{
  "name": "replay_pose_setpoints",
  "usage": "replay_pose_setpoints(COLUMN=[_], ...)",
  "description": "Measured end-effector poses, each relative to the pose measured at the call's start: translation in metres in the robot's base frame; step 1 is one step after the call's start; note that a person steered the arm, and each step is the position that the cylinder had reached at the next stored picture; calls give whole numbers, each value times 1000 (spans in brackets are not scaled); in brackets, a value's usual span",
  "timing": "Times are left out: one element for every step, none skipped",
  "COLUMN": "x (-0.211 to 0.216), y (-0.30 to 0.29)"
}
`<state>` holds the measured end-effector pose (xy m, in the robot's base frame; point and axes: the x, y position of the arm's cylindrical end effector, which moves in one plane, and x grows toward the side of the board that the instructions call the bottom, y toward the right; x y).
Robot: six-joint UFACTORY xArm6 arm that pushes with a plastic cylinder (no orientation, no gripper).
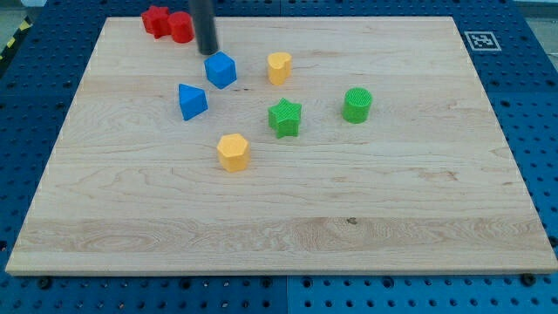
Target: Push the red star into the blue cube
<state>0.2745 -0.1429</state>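
The red star (156,21) lies at the view's top left corner of the board, touching a red cylinder (181,28) on its right. The blue cube (221,70) sits below and to the right of them. My tip (208,51) comes down from the view's top and ends just above the blue cube's upper left, to the right of the red cylinder. It is apart from the red star.
A blue triangular block (192,101) lies lower left of the cube. A yellow block (279,67) is right of the cube, a green star (285,118) and a green cylinder (357,105) further right, and a yellow hexagon (233,152) below. The wooden board (349,218) rests on a blue perforated table.
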Motion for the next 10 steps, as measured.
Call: replay_pose_setpoints(x=[-1,-48,-83,-83,-81,-57,-32,-17,8,36], y=[-79,-139,-135,-124,-69,-29,-11,-2,-3,-4])
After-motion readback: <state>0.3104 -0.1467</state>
